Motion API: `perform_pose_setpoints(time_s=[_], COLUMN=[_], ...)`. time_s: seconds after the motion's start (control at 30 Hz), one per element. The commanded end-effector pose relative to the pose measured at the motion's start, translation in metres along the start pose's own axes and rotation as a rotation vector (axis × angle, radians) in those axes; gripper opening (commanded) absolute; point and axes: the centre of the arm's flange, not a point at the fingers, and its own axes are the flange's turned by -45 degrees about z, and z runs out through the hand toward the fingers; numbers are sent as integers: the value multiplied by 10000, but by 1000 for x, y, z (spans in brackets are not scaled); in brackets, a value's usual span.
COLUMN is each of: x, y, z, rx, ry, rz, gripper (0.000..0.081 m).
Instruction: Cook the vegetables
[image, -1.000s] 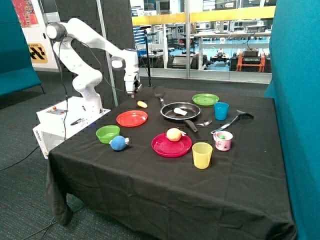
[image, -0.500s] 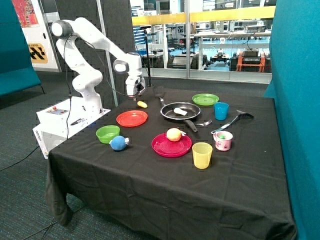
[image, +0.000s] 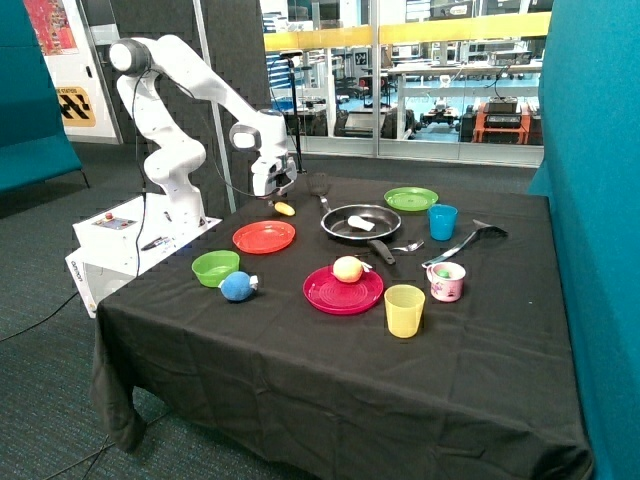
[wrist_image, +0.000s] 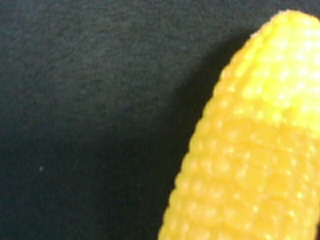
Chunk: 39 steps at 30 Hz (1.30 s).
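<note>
The pale-yellow oval piece (image: 285, 209), a toy corn cob, lies on the black tablecloth behind the orange plate, to the left of the frying pan. It fills one side of the wrist view (wrist_image: 250, 150), very close, with bare cloth beside it. My gripper (image: 276, 197) hangs just above it, slightly to the arm's side. The whitish flat chunk (image: 361, 223) lies inside the black frying pan (image: 335, 228).
An orange plate (image: 264, 237), a green bowl (image: 215, 267) and a blue ball (image: 237, 287) lie toward the front. A red plate (image: 343, 292) bears a round yellow-pink fruit (image: 347, 268). A yellow cup (image: 404, 310) and pink mug (image: 446, 281) stand to its right, a blue cup (image: 442, 221) and green plate (image: 411, 199) beyond.
My arm has reached further over the table and my gripper has come down toward the pale-yellow piece. Nothing on the table has moved.
</note>
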Motion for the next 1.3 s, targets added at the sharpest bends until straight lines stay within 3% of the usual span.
perform_pose_setpoints(time_s=[0.0, 0.9, 1.1, 1.27], x=[5, 10, 12, 14], y=[-2, -10, -16, -14], z=[10, 28, 31, 31], rx=[-13, -13, -13, -13], ry=[23, 23, 23, 23], rz=[460, 347, 276, 227], gripper=[649, 615, 528, 507])
